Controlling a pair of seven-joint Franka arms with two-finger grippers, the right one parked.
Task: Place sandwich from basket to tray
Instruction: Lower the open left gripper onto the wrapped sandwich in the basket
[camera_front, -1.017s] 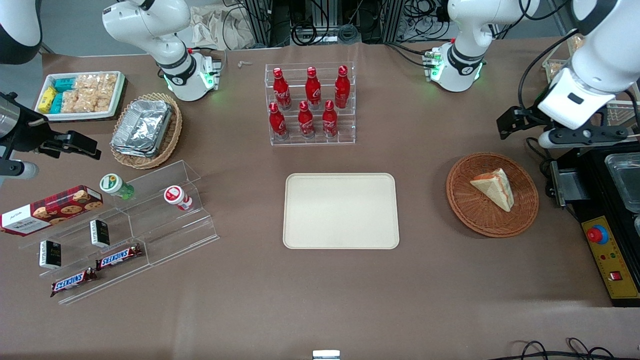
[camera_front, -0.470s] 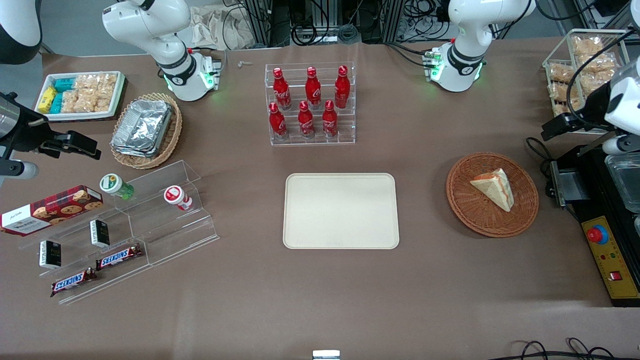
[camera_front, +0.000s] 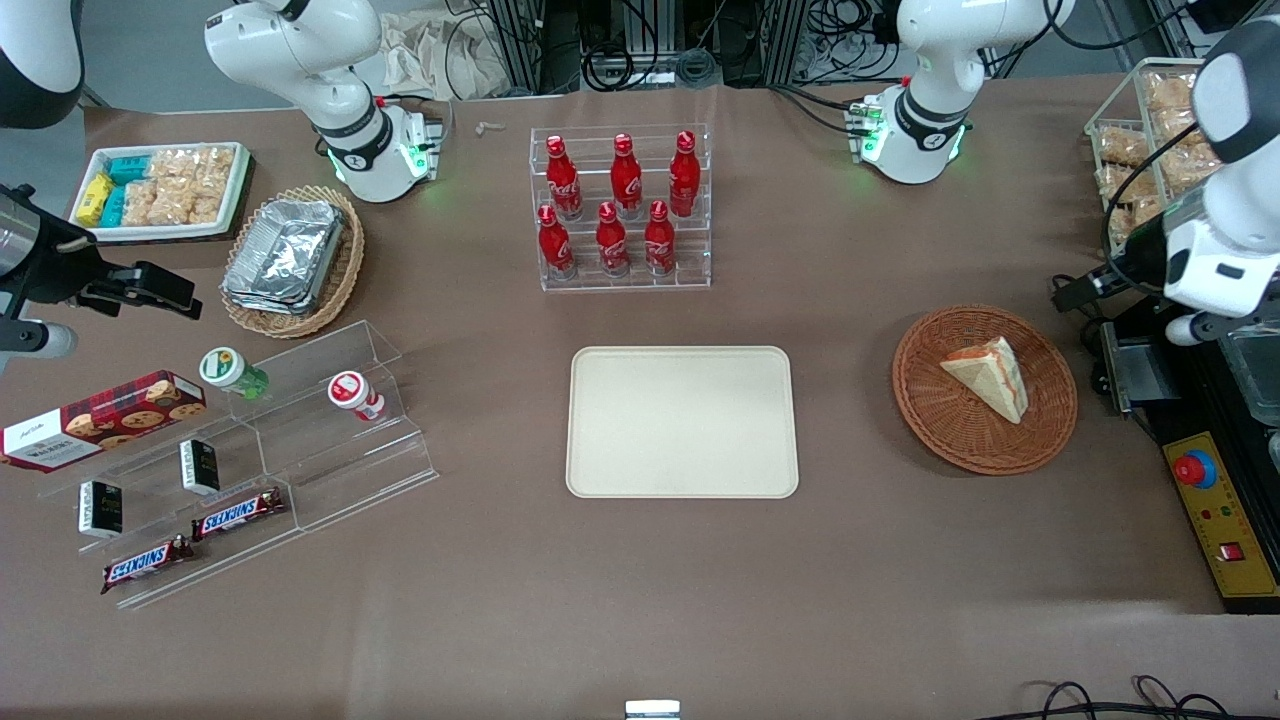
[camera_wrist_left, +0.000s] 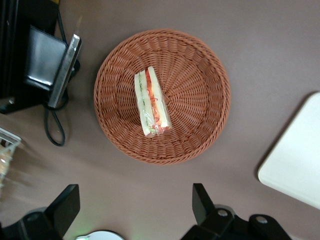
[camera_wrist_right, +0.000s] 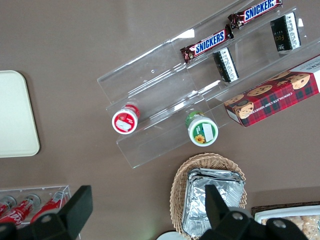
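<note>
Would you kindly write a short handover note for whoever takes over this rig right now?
Gripper: open, empty, up in the air at the working arm's end of the table, apart from the basket and looking down on it.
Sandwich: lying in the basket, untouched.
Tray: nothing on it, mid-table, toward the parked arm's end from the basket.
Done: nothing yet.
Left: descend, grasp the sandwich, carry it over, set it on the tray.

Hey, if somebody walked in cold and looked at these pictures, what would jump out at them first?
Probably the sandwich lying in the reddish basket toward the working arm's end of the table, with the bare cream tray beside it. The open gripper hangs above the table near the basket. The rack of red bottles also draws the eye.
</note>
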